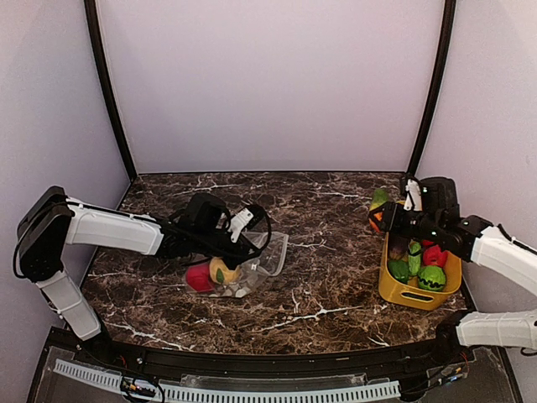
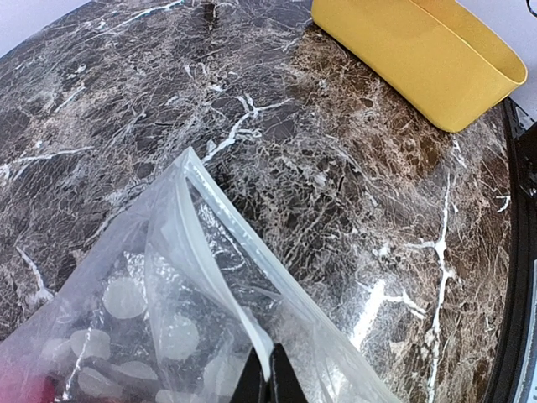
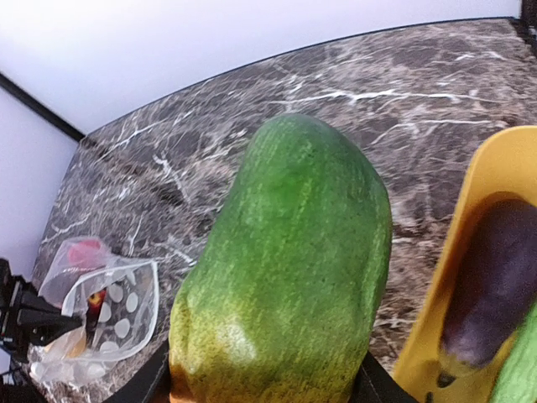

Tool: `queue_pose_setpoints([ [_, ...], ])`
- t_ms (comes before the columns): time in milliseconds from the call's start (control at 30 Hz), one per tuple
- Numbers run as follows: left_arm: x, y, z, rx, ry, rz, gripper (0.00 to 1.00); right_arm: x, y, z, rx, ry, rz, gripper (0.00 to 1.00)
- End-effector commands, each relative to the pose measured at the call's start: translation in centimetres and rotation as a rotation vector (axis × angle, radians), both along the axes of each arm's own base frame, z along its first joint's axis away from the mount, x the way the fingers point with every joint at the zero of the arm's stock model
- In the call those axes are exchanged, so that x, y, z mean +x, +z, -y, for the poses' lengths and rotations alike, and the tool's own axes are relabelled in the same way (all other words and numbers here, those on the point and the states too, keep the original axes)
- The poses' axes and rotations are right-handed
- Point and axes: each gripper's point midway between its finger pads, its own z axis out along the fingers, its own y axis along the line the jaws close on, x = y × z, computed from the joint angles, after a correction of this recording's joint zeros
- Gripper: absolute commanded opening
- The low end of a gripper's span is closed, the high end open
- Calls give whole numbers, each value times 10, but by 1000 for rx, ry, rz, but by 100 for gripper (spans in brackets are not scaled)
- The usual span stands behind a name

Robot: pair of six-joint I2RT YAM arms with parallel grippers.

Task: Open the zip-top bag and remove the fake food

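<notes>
Papaya (image 3: pixel 285 252) in right gripper (image 3: pixel 264 390), beside bin (image 3: pixel 482 180)

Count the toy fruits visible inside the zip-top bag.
2. A red fruit at the near-left end of the zip-top bag, and a yellow-orange fruit beside it, toward the bag's mouth. The left gripper pinches the bag's zip edge; more may be hidden under it or the folds.

No legible text, label, brand, number or sign found in any view, zip-top bag (image 2: pixel 168 319) printed with white dots only, yellow bin (image 2: pixel 419 59) unmarked.
</notes>
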Motion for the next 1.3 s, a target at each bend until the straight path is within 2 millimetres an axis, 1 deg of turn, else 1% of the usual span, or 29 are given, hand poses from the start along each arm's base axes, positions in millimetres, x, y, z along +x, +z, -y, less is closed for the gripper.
queue_pose_setpoints([
  [0, 7, 10, 8, -35, -6, -4, 1, -1, -11, 46, -27, -132, -24, 37],
  [100, 8, 11, 9, -43, -7, -3, 1, -2, -29, 75, -50, -218, -79, 38],
  [167, 9, 11, 9, -48, -4, -7, 1, -2, -36, 93, -56, -271, -91, 39],
  [233, 10, 10, 8, -53, 0, -11, 1, 0, -41, 106, -57, -311, -92, 40],
  [333, 9, 10, 9, -56, -1, -17, 1, 5, -52, 121, -68, -346, -110, 41],
  [400, 9, 9, 8, -54, 3, -19, 1, 8, -57, 129, -82, -361, -121, 44],
  [467, 10, 10, 7, -52, 6, -16, 1, 10, -61, 131, -88, -362, -121, 48],
  [567, 9, 12, 5, -49, 8, -15, 1, 12, -68, 133, -93, -356, -131, 56],
  [700, 9, 14, 4, -44, 8, -8, 1, 13, -75, 134, -100, -346, -145, 62],
  [733, 9, 15, 4, -42, 9, -8, 1, 13, -75, 133, -99, -340, -141, 66],
  [800, 8, 15, 3, -41, 9, -10, 1, 14, -72, 133, -94, -340, -132, 76],
  [833, 8, 16, 2, -41, 10, -8, 1, 14, -71, 133, -97, -336, -130, 79],
  [933, 8, 17, 1, -39, 11, -7, 1, 16, -58, 131, -111, -309, -95, 83],
  [1033, 7, 19, 1, -39, 10, -11, 1, 15, -31, 119, -130, -222, 1, 84],
  [1100, 6, 20, 0, -36, 9, -13, 1, 13, -12, 109, -139, -166, 71, 84],
  [1133, 6, 22, 0, -38, 9, -12, 1, 10, 0, 100, -127, -123, 113, 84],
  [1167, 6, 22, 0, -37, 12, -15, 1, 8, 8, 92, -115, -85, 142, 84],
  [1267, 6, 28, -2, -38, 16, -11, 1, 0, 27, 60, -60, 53, 227, 84],
])
